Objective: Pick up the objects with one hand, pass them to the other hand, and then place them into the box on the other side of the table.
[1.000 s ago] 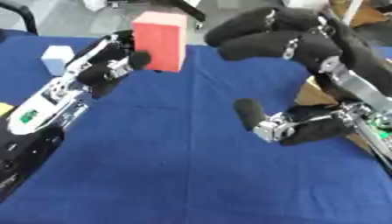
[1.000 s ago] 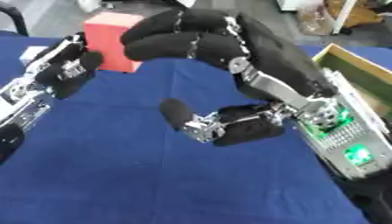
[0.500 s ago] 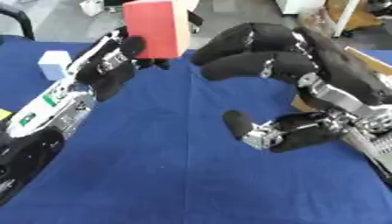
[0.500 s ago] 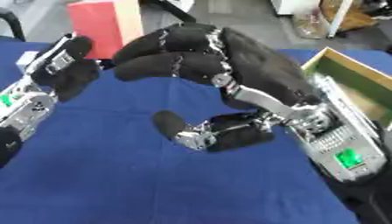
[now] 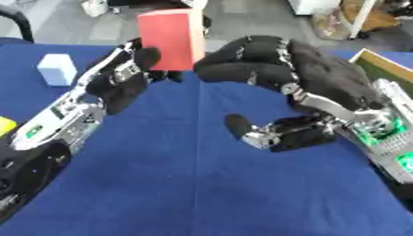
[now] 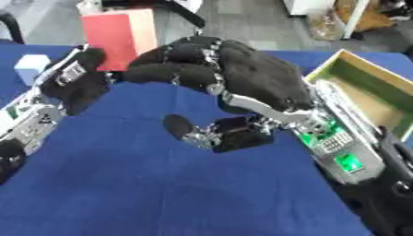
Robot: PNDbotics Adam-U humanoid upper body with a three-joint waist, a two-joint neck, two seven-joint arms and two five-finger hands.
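Note:
A red rectangular block (image 5: 169, 38) with a pale side stands upright in the air above the blue table, and my left hand (image 5: 127, 78) is shut on its lower part. My right hand (image 5: 282, 69) hovers just to the block's right, open, its curved fingers reaching toward the block and the thumb (image 5: 242, 129) spread below. I cannot tell whether those fingers touch the block. An open wooden box (image 6: 363, 85) sits at the table's right edge, behind my right arm.
A small white block (image 5: 58, 69) lies at the far left of the blue tablecloth (image 5: 185, 184). A yellow thing (image 5: 5, 125) shows at the left edge. Floor and furniture legs lie beyond the table's far edge.
My left hand has lifted the red block higher and toward the middle. My right hand has come left and closer to the block, fingers still spread.

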